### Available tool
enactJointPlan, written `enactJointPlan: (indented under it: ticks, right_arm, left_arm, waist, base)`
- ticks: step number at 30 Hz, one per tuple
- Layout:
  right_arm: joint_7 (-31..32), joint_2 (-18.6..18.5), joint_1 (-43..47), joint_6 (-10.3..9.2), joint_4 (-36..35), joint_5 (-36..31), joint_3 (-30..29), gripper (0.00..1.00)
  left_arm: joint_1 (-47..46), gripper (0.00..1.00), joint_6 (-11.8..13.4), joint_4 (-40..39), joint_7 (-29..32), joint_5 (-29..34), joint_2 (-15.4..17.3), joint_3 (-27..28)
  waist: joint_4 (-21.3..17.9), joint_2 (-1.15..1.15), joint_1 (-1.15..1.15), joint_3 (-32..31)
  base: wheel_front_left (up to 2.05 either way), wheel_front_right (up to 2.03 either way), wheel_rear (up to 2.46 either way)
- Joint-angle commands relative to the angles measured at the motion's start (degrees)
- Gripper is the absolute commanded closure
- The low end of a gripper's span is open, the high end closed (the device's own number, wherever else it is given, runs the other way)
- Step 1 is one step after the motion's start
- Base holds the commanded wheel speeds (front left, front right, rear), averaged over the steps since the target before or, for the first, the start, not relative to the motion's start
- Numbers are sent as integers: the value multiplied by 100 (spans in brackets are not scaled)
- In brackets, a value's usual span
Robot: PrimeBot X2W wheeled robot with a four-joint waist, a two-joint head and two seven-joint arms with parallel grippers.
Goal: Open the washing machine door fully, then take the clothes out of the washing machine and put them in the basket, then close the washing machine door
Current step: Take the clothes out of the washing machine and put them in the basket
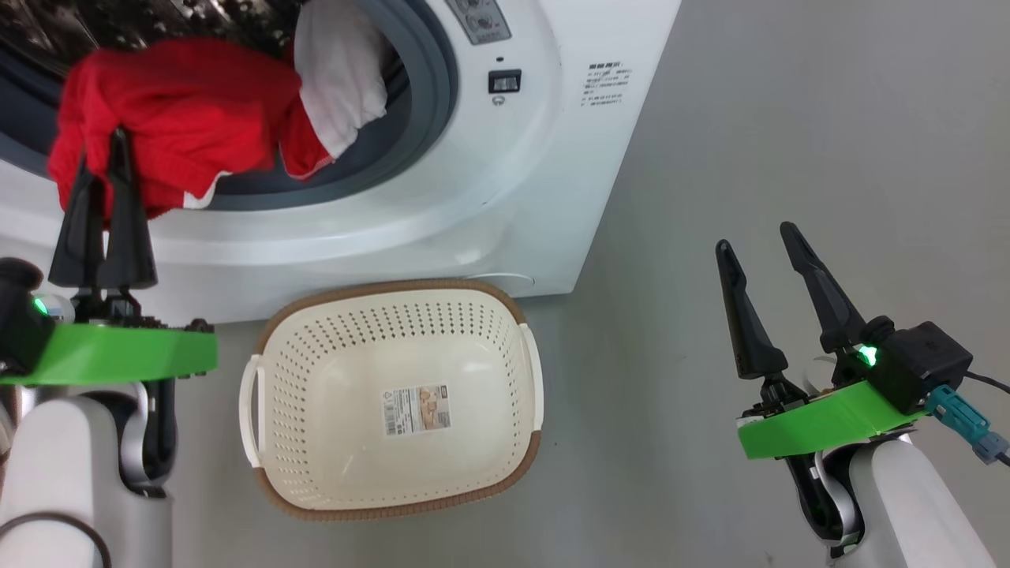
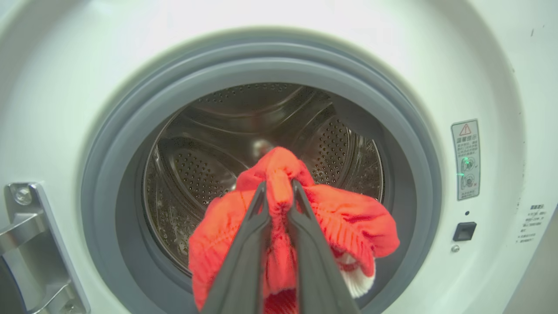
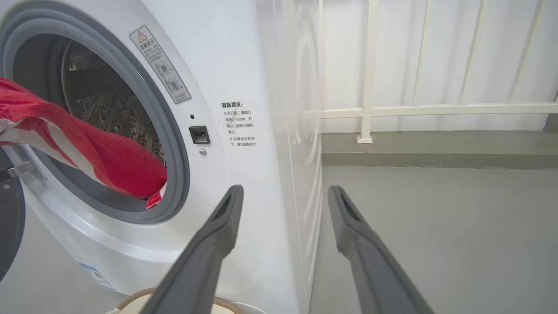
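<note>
**WHILE LEFT GRIPPER HOLDS RED GARMENT AT DRUM MOUTH: EXTRACTION STEP IN HAND**

Since the left gripper (image 2: 279, 188) stands with its 2 fingers pinched narrow on a bunched fold of the clothes (image 1: 181, 110), the step in hand is judged to be drawing the load out of the washing machine (image 1: 505, 197).

Recommended conduct:
- Only 1 fold is pinched and the rest hangs free, so the grip should stay firm throughout.
- The pull should run outward and slightly upward. The fabric drapes over the lower lip of the grey rubber ring (image 2: 109, 165) and may drag there.
- The white section (image 1: 339, 71) lies toward the far side of the opening and is likely to trail, so a slow withdrawal would let it follow without snagging.
- The basket (image 1: 394, 285) sits on the floor just in front of the machine, below the opening. Release is advised only once the bulk hangs over its inside.
- The right gripper (image 1: 756, 239) is over bare floor well to the right, fingers spread wide and holding nothing. It could catch a trailing end.

Condition of the item: the clothes are soft and bright red, with a ribbed knit texture in the left wrist view and white trim at the lower edge. They sit at the mouth of the steel drum (image 2: 209, 144), partly spilling over the ring. No garment is in the basket yet. The washing machine door (image 3: 8, 231) shows as a dark curved edge swung clear of the opening.
</note>
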Motion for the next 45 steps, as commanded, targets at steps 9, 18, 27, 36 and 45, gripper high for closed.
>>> enactJointPlan:
  ticks: [9, 18, 27, 36, 45]
  right_arm:
    - [-36, 6, 186, 36, -76, 19, 171, 0]
    - [-36, 6, 244, 36, -119, 17, 134, 0]
    - [-36, 6, 107, 36, -149, 59, 204, 0]
    - [-36, 6, -18, 36, -159, 99, 256, 0]
    - [-36, 6, -199, 36, -177, 87, 348, 0]
  left_arm:
    - [598, 100, -48, -1031, -43, 48, -85, 1]
    - [1041, 100, 34, -1216, 28, 6, -187, -225]
    - [944, 100, 30, 176, 11, -150, -254, -491]
    - [457, 100, -60, 1809, -35, -452, -285, -593]
    - [-397, 100, -122, 3571, -42, -748, -290, -876]
  waist:
    - [0, 0, 0, -404]
    - [49, 0, 0, -375]
    - [31, 0, 0, -63]
    - [-92, 0, 0, 263]
    - [-156, 0, 0, 743]
  base:
    - [0, 0, 0]
    - [0, 0, 0]
    - [0, 0, 0]
    - [0, 0, 0]
    - [0, 0, 0]
